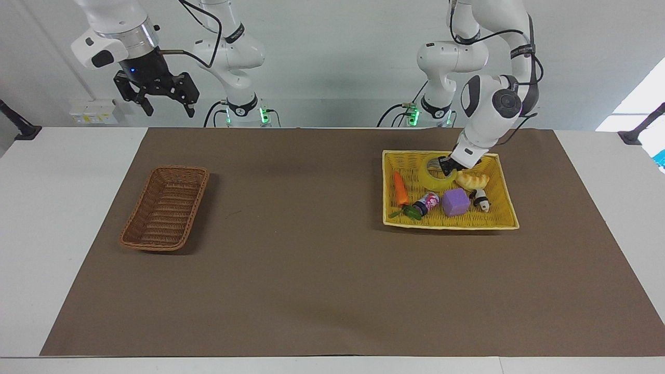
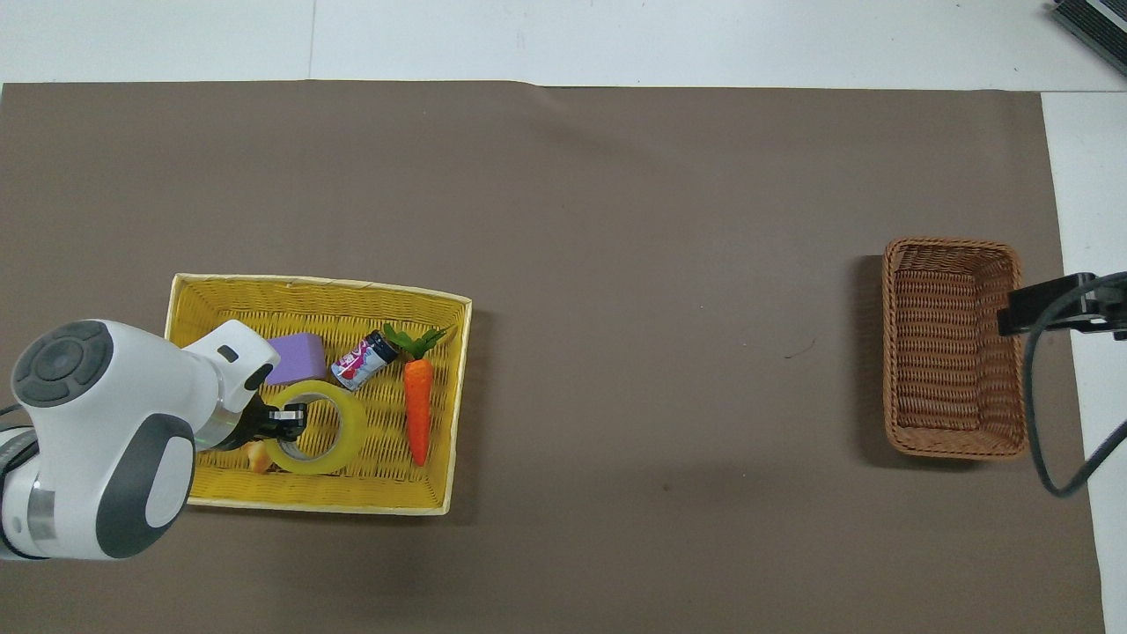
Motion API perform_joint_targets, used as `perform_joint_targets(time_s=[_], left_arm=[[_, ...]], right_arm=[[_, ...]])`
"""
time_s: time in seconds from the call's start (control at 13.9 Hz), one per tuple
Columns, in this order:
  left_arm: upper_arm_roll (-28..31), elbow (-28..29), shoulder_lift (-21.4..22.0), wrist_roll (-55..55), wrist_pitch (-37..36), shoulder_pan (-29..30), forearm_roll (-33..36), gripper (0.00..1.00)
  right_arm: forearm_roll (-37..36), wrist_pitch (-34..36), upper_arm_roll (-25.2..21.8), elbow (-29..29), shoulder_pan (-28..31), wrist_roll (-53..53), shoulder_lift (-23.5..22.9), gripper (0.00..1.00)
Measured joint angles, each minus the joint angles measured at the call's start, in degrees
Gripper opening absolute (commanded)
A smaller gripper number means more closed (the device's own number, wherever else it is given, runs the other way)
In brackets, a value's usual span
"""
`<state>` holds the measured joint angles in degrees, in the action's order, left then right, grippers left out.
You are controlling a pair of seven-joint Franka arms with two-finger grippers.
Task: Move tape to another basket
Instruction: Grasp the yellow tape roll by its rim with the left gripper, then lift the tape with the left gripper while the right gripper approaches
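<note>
The tape (image 1: 432, 181), a yellow translucent roll, is held tilted just above the floor of the yellow basket (image 1: 447, 226), at the part nearest the robots. My left gripper (image 1: 447, 165) is shut on the roll's wall, one finger inside the core. In the overhead view the left gripper (image 2: 286, 421) grips the tape (image 2: 350, 429) on the side away from the carrot. The brown wicker basket (image 1: 165, 208) stands empty at the right arm's end of the table (image 2: 953, 348). My right gripper (image 1: 165, 106) waits open, high in the air by that basket.
The yellow basket (image 2: 317, 283) also holds a carrot (image 1: 399, 188), a small bottle (image 1: 426, 202), a purple cube (image 1: 456, 202), a bread piece (image 1: 473, 180) and a panda toy (image 1: 481, 199). A brown mat (image 1: 311, 270) covers the table between the baskets.
</note>
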<state>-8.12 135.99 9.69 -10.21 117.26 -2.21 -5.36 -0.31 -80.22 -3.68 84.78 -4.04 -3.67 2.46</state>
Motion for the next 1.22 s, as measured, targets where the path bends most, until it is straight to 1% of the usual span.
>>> perform_joint_targets(time_s=[0.22,0.79,1.01,1.22], left_arm=[[0.07,-4.18,2.65,0.00,-6.39,0.01,0.00,0.00],[0.62,-16.51,2.40,-0.01,-16.54,0.47,0.03,0.00],[-0.04,-19.40,1.19,-3.51,-18.25,0.07,-0.06,0.00],[-0.68,-20.08,0.34,-9.04,-18.26,-3.54,-1.92,0.00]], right_arm=[[0.00,0.00,0.00,0.00,0.00,0.00,0.00,1.00],[0.00,0.00,0.00,0.00,0.00,0.00,0.00,1.00],[0.00,1.52,0.04,-0.01,0.00,0.00,0.28,1.00],[0.33,2.08,0.42,0.18,-0.16,0.04,1.13,1.00]])
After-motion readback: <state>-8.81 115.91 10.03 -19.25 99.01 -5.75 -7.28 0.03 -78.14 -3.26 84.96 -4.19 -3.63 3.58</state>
